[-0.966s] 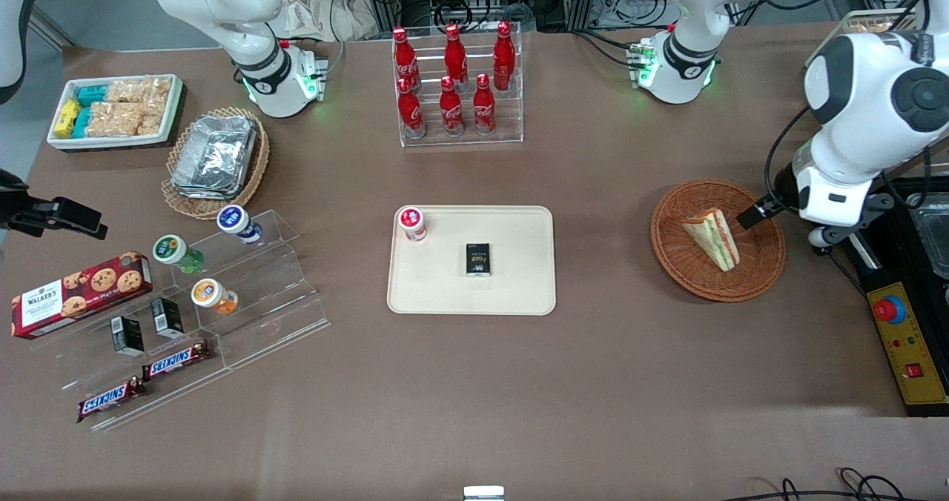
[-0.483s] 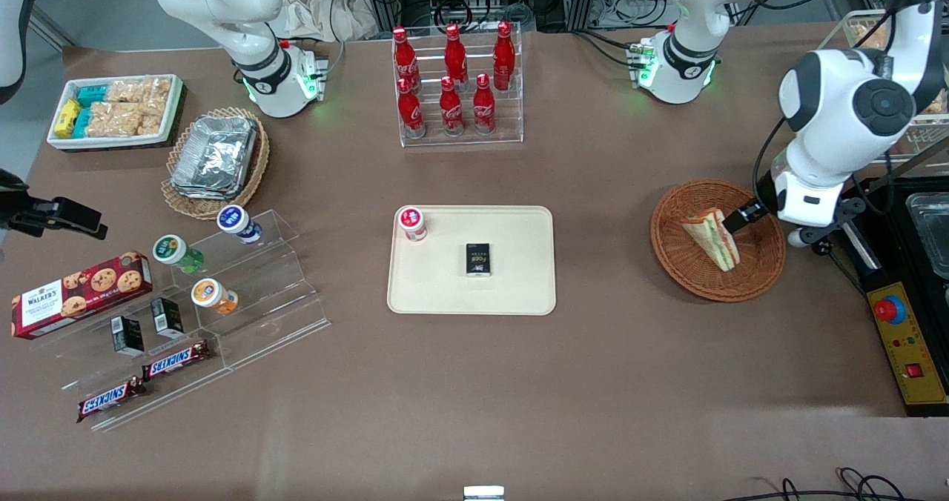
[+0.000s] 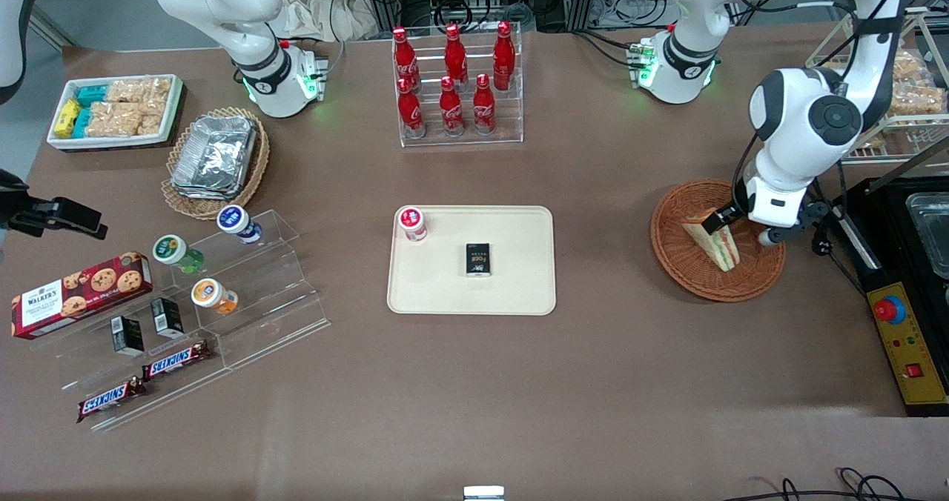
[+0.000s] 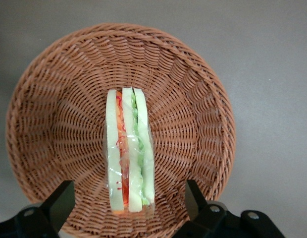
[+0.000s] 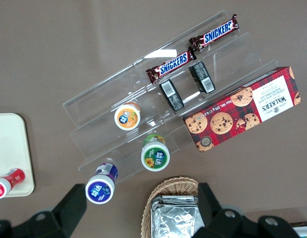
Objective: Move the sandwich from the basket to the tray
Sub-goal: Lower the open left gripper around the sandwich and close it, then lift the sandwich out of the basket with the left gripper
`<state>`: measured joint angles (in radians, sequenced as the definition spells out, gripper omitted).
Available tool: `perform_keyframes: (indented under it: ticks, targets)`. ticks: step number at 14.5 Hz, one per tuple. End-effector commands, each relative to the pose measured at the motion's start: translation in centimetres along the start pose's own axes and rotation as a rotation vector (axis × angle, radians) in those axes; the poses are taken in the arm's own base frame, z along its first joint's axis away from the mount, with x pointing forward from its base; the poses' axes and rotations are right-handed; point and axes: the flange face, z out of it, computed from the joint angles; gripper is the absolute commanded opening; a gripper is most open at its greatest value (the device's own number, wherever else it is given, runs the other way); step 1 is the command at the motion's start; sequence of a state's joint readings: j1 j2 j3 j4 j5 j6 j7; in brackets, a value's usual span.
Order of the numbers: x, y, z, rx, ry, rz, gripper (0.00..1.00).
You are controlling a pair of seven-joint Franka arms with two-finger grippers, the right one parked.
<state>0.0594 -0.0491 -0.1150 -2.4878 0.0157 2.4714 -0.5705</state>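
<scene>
The sandwich [image 3: 718, 245] lies in the reddish-brown wicker basket [image 3: 671, 253], toward the working arm's end of the table. In the left wrist view the sandwich [image 4: 128, 153] shows its cut edge, with orange and green layers between pale bread, in the middle of the basket [image 4: 54, 124]. My gripper [image 3: 741, 228] hangs open well above it. Its two black fingers [image 4: 59, 201] stand one on each side of the sandwich's end, with wicker showing between each finger and the bread. The gripper [image 4: 128, 202] holds nothing. The cream tray [image 3: 519, 286] lies mid-table.
On the tray stand a red-capped bottle [image 3: 412, 224] and a small black box [image 3: 478, 259]. A yellow control box with a red button [image 3: 890, 310] and a black appliance [image 3: 919, 227] sit beside the basket. A cola bottle rack [image 3: 456, 86] stands farther from the camera.
The gripper has come down closer to the sandwich, still open. The sandwich and basket have not moved.
</scene>
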Motion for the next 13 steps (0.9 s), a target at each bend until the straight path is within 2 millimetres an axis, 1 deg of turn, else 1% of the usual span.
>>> perform_keyframes:
  ticks: [1, 4, 6, 8, 9, 10, 11, 13]
  targets:
    - [-1.2, -0.5, 2.3, -0.015, 0.017, 0.004, 0.99]
    - [-1.9, -1.0, 4.5, -0.018, 0.014, 0.006, 0.99]
    - [-2.0, -1.6, 5.5, -0.013, 0.005, 0.056, 0.99]
    - [-2.1, -2.0, 6.0, -0.011, -0.001, 0.063, 0.99]
    - [-2.2, -2.0, 6.2, -0.016, 0.006, 0.063, 0.92]
    - [-2.2, -2.0, 6.4, -0.017, 0.006, 0.06, 0.43]
    - [-2.2, -2.0, 6.4, -0.018, 0.005, 0.054, 0.0]
    - [-2.2, -2.0, 6.4, -0.017, 0.006, 0.057, 0.0]
